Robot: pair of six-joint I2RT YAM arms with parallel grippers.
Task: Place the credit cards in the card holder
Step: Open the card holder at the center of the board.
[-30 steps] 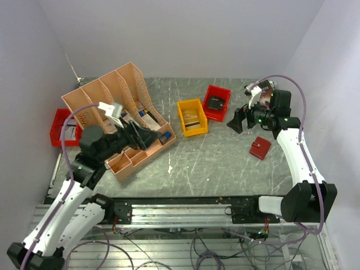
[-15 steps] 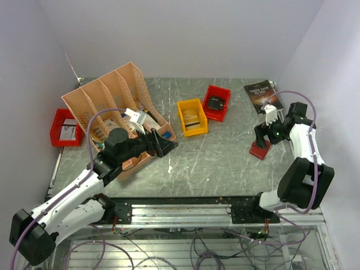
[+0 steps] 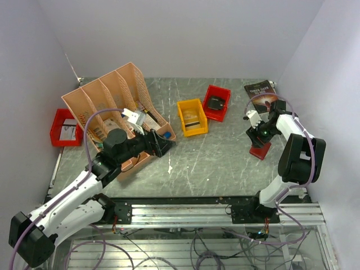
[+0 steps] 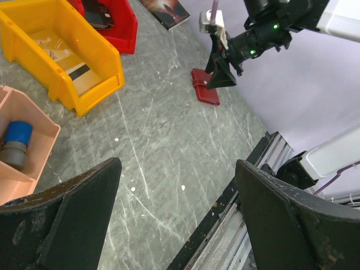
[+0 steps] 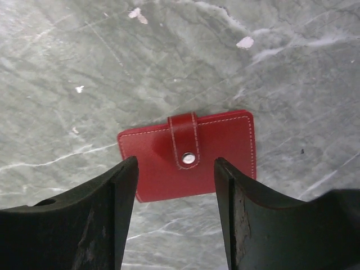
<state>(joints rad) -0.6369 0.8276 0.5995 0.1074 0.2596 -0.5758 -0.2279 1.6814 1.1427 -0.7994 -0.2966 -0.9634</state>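
We look down on the grey marbled worktop (image 3: 214, 163), with a peach desk organiser (image 3: 107, 93) at its left and a yellow bin (image 4: 98, 84) towards the back. The left fingers (image 4: 67, 214) hang spread wide over bare stone, holding nothing. Near the right edge the right fingers (image 5: 95, 219) stand apart just above the red card holder (image 5: 152, 157) — it lies flat and snapped shut, with its snap stud (image 5: 189, 158) between them.
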